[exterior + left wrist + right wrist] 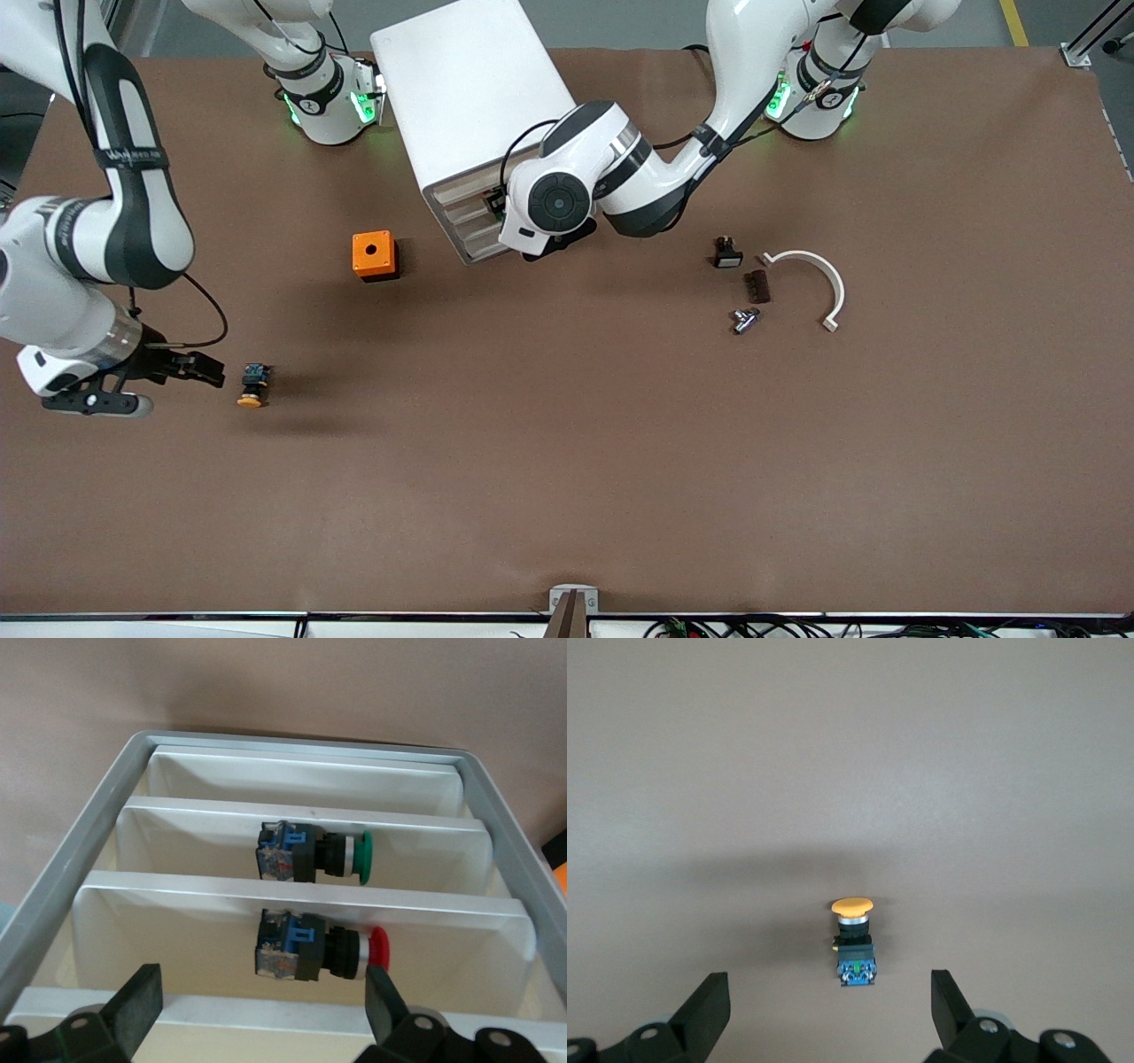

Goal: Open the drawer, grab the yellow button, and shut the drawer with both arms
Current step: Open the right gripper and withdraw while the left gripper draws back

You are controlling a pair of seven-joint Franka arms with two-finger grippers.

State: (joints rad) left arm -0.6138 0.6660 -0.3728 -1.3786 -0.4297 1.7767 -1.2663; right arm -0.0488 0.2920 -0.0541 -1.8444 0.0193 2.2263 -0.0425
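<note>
**Orange button out on the worktop; drawers left to deal with**

The button (pixel 252 385) lies on its side on the bare worktop (pixel 567 478) toward the right arm's end, at about eight o'clock from the orange cube (pixel 374 255). The right end effector (pixel 208 372) is still well above the worktop, fingers spread wide and holding nothing.

The left end effector (pixel 266 1010) faces the front of the cabinet (pixel 469 97), also fully open and empty. Which of the drawers (pixel 301 904) is the top one I cannot tell from here.

Handling, as a guess: the button looks small, light and rigid, with a smooth rounded cap likely to slip. The squarer black body between cap and blue end seems the better place to pinch.

Count: one orange button on the worktop, two more buttons in the drawers (a green-capped one (pixel 314 852) and a red-capped one (pixel 321 950)), one orange cube, and four small parts toward the left arm's end.
</note>
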